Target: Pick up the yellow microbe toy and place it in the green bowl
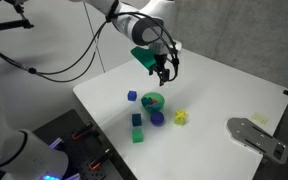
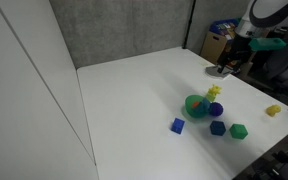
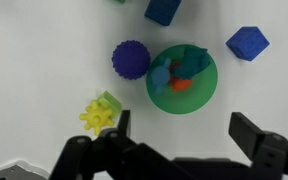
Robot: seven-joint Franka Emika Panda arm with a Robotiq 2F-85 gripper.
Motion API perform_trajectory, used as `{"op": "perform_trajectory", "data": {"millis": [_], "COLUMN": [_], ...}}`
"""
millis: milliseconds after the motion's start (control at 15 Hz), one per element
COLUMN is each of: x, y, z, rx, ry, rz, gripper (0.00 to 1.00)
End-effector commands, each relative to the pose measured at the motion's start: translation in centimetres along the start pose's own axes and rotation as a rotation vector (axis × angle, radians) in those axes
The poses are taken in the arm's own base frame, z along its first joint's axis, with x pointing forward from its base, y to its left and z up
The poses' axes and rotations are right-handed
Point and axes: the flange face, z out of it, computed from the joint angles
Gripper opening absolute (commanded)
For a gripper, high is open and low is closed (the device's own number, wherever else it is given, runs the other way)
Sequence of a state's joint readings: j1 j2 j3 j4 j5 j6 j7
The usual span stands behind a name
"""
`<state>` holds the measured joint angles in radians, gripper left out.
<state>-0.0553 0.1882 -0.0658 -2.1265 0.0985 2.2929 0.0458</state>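
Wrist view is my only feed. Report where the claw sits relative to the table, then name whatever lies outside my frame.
Observer: The claw hangs in the air above the white table, touching nothing.
Operator: Good. Now name what lies beyond my frame.
Observer: A lumpy yellow toy lies alone on the table, well apart from the toy group.
Operator: Keep going.
Observer: A flat grey object lies at the table's edge; I cannot tell what it is.

Bright even light, soft shadows, slightly blurry.
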Motion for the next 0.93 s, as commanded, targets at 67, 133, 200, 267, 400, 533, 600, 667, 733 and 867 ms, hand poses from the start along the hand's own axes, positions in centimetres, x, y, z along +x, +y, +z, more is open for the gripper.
{"op": "perform_trajectory", "data": {"millis": [67,133,200,267,400,533,600,667,733,867], "x": [4.6,5.2,5.8,6.0,5.1,5.5,5.5,5.9,6.4,7.1], "y": [2.6,3.1,3.6,3.9,3.7,3.9,3.9,4.1,4.3,4.7], "z": [1.4,1.8,2.1,2.0,2.5,2.7,2.6,2.6,2.8,3.3], "rx": [-0.026,-0.033,-0.037,-0.037,-0.023,-0.024,-0.024,-0.031,-0.03,-0.034], "ry": [-0.001,-0.001,-0.006,-0.011,-0.003,-0.005,-0.005,0.022,0.049,0.084], "rz": [0.052,0.061,0.069,0.068,0.065,0.068,0.067,0.094,0.11,0.128], "gripper": [1.0,1.0,1.0,1.0,1.0,1.0,1.0,1.0,1.0,1.0]}}
